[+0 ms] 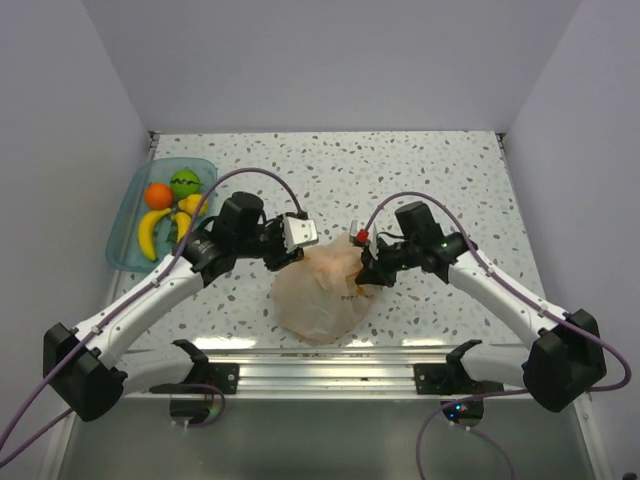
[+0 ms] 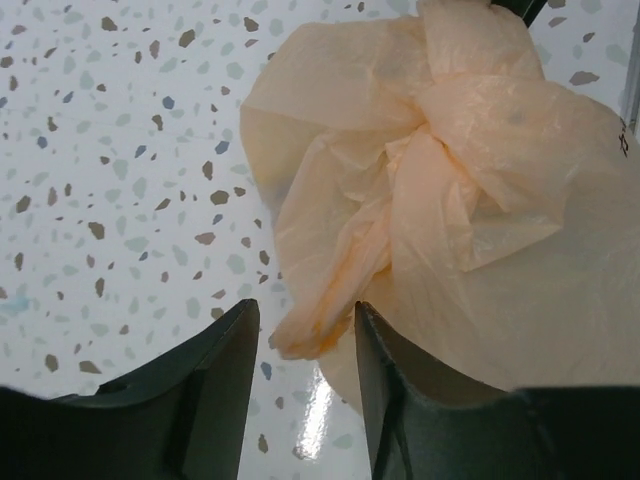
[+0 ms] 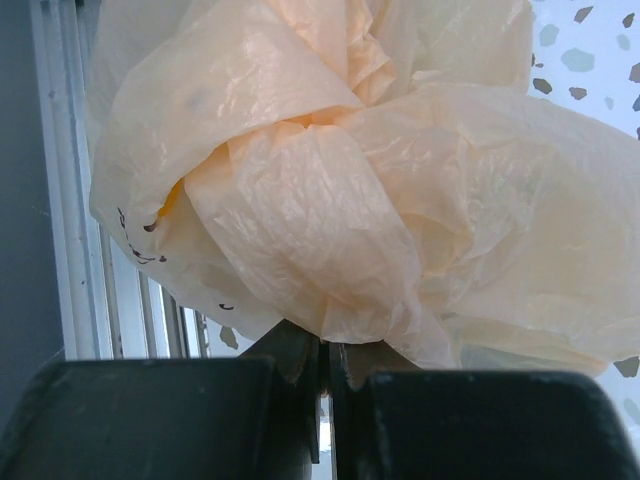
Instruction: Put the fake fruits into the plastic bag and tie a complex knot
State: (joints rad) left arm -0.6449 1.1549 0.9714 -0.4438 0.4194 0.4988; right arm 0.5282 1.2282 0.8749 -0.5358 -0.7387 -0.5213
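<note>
Peach-orange film fills both wrist views; the plastic bag (image 1: pixel 318 290) sits slumped on the speckled desk (image 1: pixel 420 170) near its front edge, between your two arms; its top is gathered into a crumpled knot (image 2: pixel 425 120) (how tightly it is cinched you cannot tell from these folds). Your left claw (image 2: pixel 305 310) is released; its dark fingers (image 2: pixel 225 370) stand apart, and a loose tail (image 2: pixel 315 325) of the film hangs into the gap between them without being pinched. Your right claw (image 3: pixel 325 355) is clenched on the plastic bag; its two fingers (image 3: pixel 290 360) meet with only a sliver between them, and a fold of film is nipped there, on the side of the bag that faces your right arm. A yellow-orange patch (image 3: pixel 170 200) shows through the film in the right wrist view; fruit or print, you cannot tell. Fake fruits (image 1: pixel 185 210) lie in the clear blue tray (image 1: pixel 125 215) at the far left of the desk, well apart from the bag: an orange (image 1: pixel 158 195), a green round fruit (image 1: pixel 184 182) with a dark zigzag just beside it, and yellow bananas (image 1: pixel 150 235) nearer your left arm.
</note>
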